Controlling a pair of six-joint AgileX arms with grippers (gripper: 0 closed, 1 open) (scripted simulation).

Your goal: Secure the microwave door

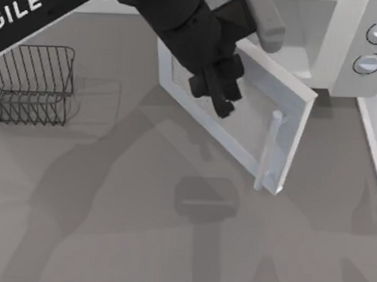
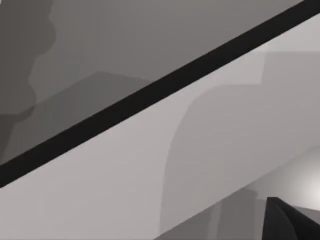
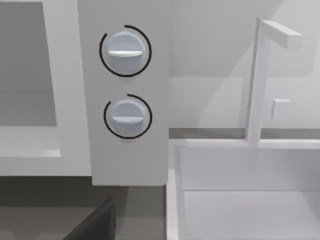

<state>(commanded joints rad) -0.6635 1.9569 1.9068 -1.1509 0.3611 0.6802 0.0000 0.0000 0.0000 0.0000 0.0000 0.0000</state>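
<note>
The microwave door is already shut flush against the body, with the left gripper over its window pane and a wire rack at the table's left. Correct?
Not quite. The microwave door is not shut: the top view shows it swung wide open, its handle edge well out from the microwave body. The rest holds: the left gripper is over the pane, and the wire rack is at the table's left.

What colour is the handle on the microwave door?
Silvery light grey, a vertical bar on the white microwave door; the handle shows best in the top view.

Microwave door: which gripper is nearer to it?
Left. The left gripper hangs right over the microwave door, above its window pane. The right gripper sits off by the microwave body's knobs, away from the door.
</note>
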